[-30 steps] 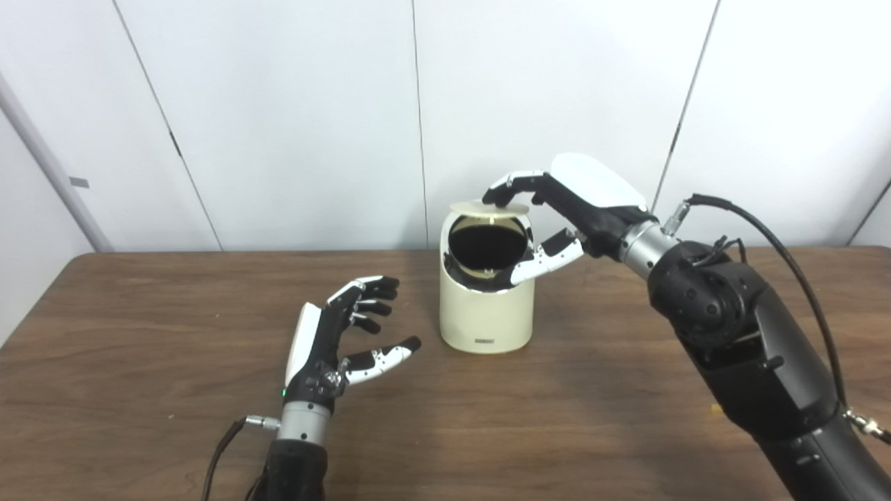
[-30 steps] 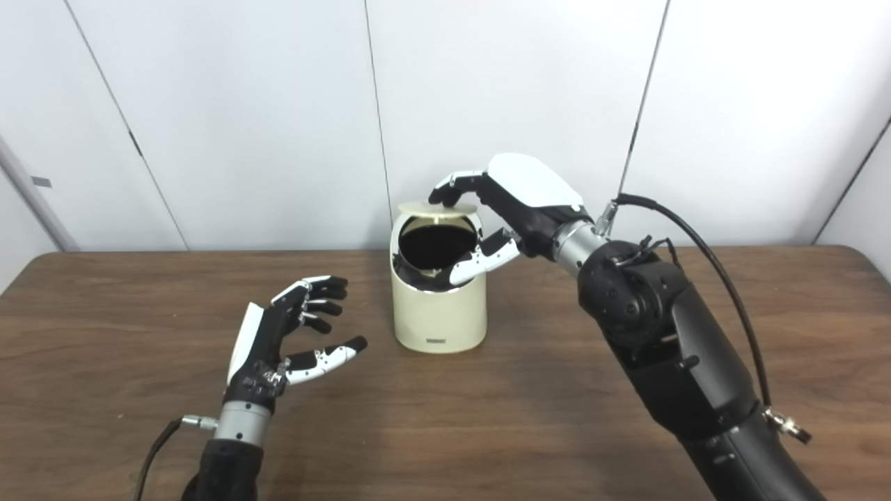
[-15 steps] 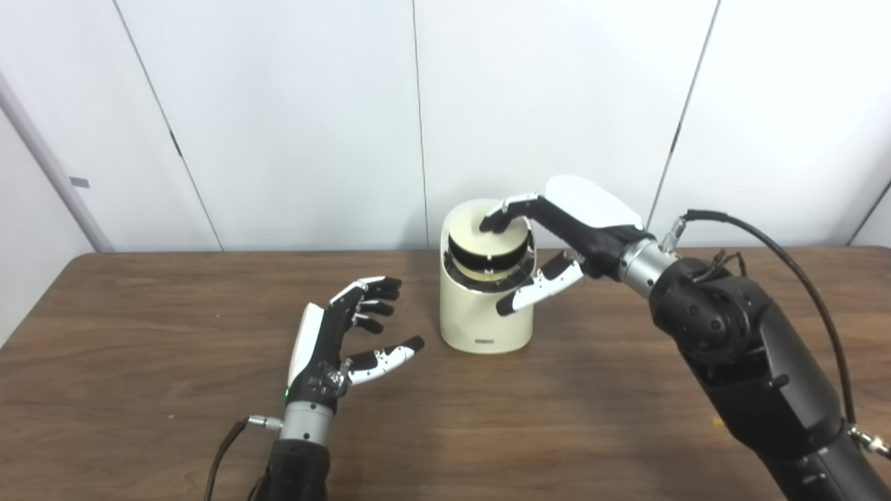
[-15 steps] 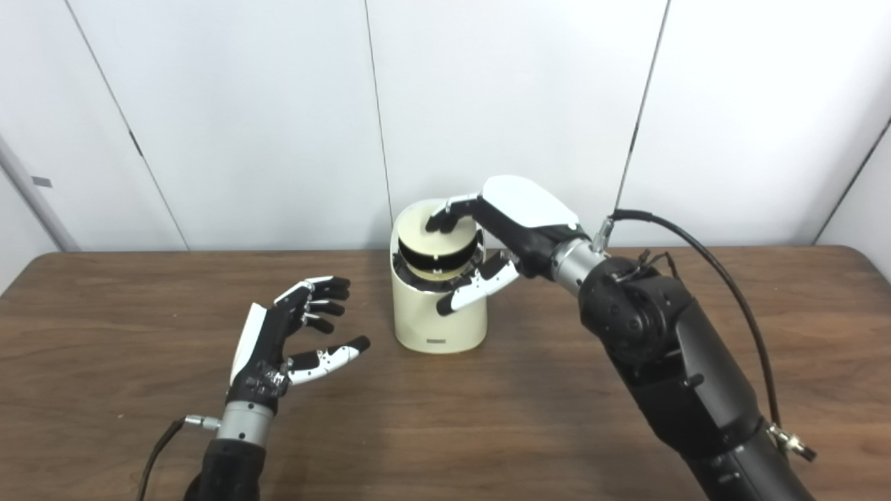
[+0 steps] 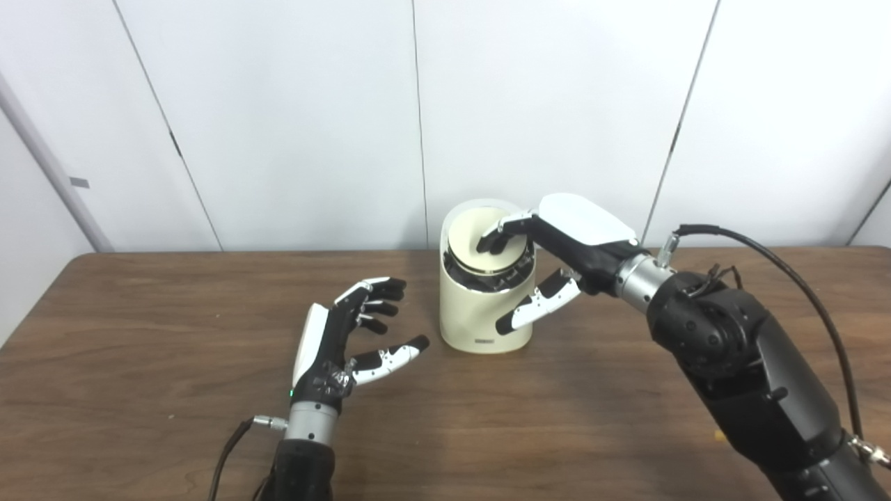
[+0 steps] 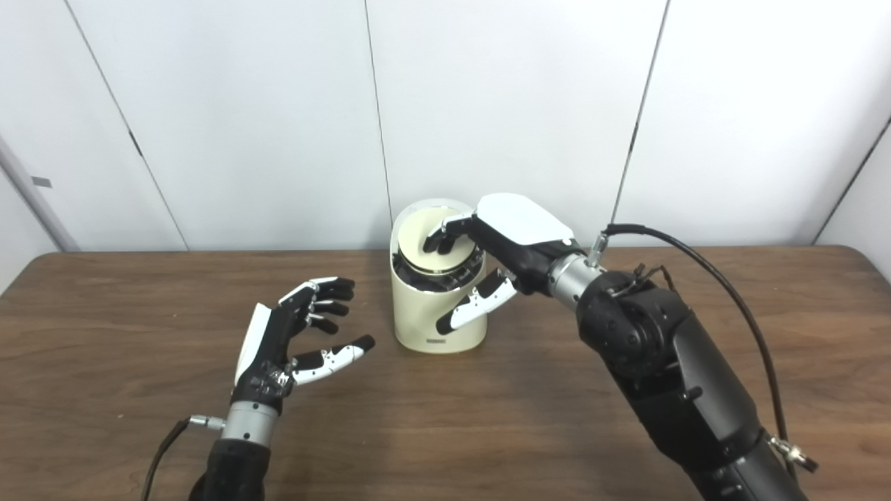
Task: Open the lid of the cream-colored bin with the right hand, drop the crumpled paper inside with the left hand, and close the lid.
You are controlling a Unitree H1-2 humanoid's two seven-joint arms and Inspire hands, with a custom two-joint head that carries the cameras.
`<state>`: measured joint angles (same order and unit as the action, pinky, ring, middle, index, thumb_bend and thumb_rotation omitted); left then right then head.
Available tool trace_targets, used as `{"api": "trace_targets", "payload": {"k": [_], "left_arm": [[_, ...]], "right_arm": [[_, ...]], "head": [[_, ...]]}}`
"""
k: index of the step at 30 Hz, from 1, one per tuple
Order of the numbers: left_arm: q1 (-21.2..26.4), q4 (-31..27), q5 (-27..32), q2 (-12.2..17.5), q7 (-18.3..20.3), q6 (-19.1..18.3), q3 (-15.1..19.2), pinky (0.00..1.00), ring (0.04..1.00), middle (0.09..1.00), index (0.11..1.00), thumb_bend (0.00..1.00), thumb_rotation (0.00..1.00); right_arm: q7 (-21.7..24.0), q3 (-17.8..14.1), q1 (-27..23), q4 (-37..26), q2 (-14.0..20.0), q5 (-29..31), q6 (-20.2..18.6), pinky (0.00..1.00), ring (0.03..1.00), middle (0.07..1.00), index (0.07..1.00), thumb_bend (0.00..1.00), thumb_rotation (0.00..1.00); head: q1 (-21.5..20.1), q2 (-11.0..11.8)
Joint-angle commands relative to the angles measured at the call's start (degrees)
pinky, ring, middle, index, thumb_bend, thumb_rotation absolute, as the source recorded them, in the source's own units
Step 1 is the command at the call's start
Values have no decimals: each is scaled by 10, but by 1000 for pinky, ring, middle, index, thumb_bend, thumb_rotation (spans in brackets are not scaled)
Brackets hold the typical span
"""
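Note:
The cream-colored bin (image 5: 480, 316) stands at the middle of the table, toward the back. Its round lid (image 5: 468, 238) lies tilted low in the opening, with a dark gap along its front edge. My right hand (image 5: 557, 233) reaches in from the right; its fingertips (image 5: 487, 242) press on the lid's top while the thumb (image 5: 536, 311) hangs free in front of the bin's wall. My left hand (image 5: 341, 334) hovers open and empty, palm toward the bin, a short way left of it. No crumpled paper is visible anywhere.
The brown wooden table (image 5: 139, 334) runs wide on both sides of the bin. White wall panels (image 5: 292, 118) stand right behind it. A black cable (image 5: 779, 264) loops over my right forearm.
My right hand has come down with the lid, from raised above the dark opening to nearly flat in the bin's rim. The left hand has barely shifted.

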<state>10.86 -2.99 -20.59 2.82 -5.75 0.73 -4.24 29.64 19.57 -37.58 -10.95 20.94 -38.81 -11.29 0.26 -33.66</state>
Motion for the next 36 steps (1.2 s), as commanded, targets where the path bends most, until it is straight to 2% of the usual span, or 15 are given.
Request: {"api": "trace_targets", "payload": {"k": [1,14,28,36], "left_arm": [[23,-20,-7,-1,-6,3,0,557,662,709,716,710,59],[23,-25,-8,-1,-6,-3,0,571,666,709,717,707,43],[19,-36,-8,-1,-3,-15,0,563,666,710,719,708,52],[17,-42,-7,1,-2,-18,2,556,661,708,715,706,49]], "right_arm": [[3,0,-20,-19,6,2,15,820,858,703,710,804,370],[8,6,-14,-17,5,0,25,795,844,689,704,816,361],[24,40,-14,-9,9,-36,44,799,846,700,715,807,395],[37,50,-19,-2,12,-50,41,828,842,703,708,820,397]], "head": [[0,-1],[1,-7],[4,-15],[6,-19]]}}
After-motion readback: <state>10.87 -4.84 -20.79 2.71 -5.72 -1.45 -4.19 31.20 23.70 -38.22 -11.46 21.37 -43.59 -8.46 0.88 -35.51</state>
